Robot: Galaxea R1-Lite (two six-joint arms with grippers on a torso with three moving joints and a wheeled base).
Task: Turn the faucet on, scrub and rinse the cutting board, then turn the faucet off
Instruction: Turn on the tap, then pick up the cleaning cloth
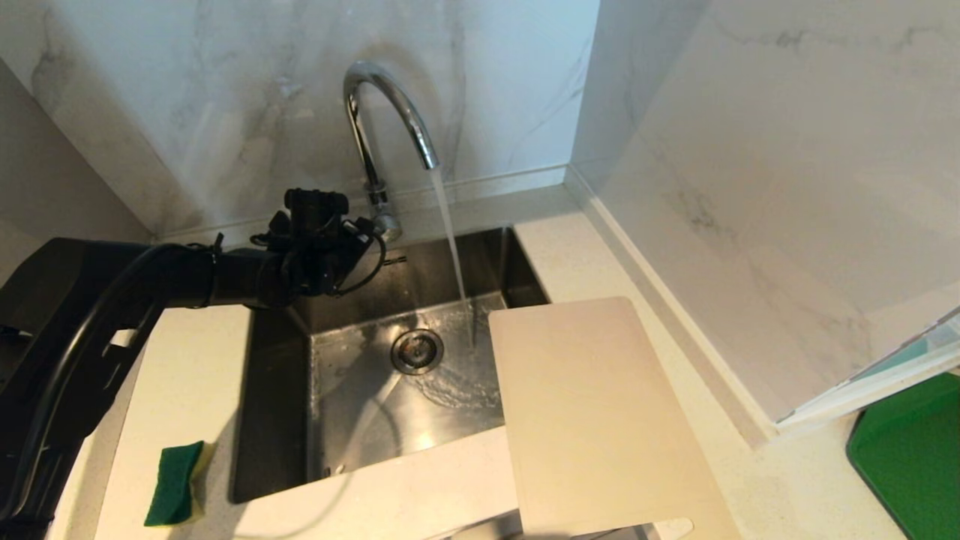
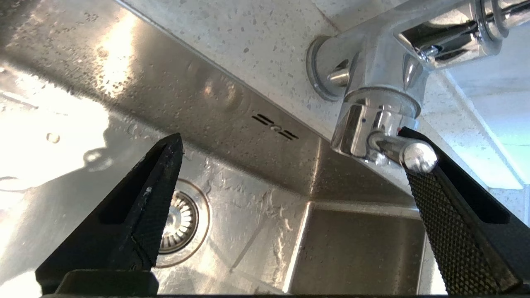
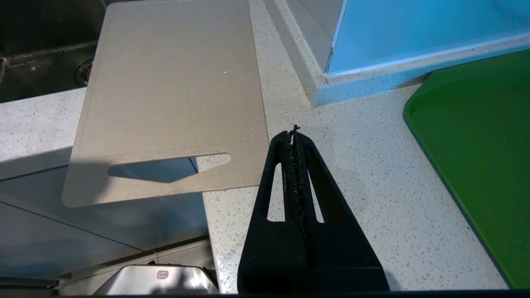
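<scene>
A speckled pale stone bench (image 1: pixel 622 247) framed a wet stainless-steel sink (image 1: pixel 360 390) as water ran from the arched chrome faucet (image 1: pixel 390 112). The flat cream cutting board (image 1: pixel 592 420), rounded at its corners, lay on the bench right of the basin, one edge overhanging it. The left claw (image 2: pixel 290 157) stood spread wide, one textured finger seemingly touching the faucet's ball-tipped lever (image 2: pixel 408 153). The right claw (image 3: pixel 295 136) hung pressed together beside the board's slotted end.
</scene>
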